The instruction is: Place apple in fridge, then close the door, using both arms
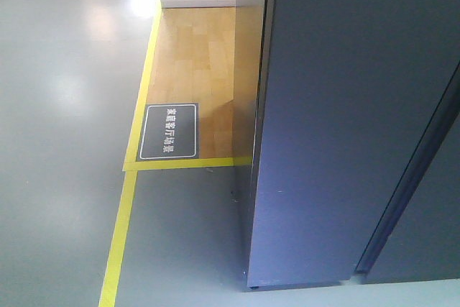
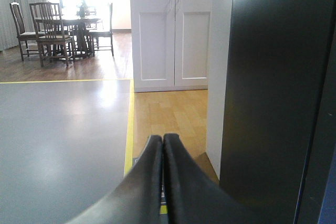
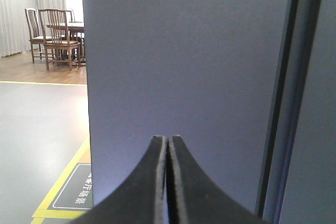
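The fridge (image 1: 338,127) fills the right side of the exterior front-facing view, standing on the grey floor with its dark door (image 1: 316,70) lying flush against the cabinet. The apple is out of view. My left gripper (image 2: 163,138) is shut with nothing between its black fingers and hangs left of the fridge's dark side (image 2: 273,93). My right gripper (image 3: 167,139) is also shut and empty, pointing straight at the door's plain face (image 3: 184,51). A dark vertical seam (image 3: 278,103) runs to its right. Neither arm shows in the exterior view.
Yellow floor tape (image 1: 126,206) borders a wooden floor patch with a dark floor sign (image 1: 168,131). A white cabinet (image 2: 168,30) stands behind the fridge. A dining table with chairs (image 2: 58,30) is far back left. Grey floor (image 1: 57,141) stretches left.
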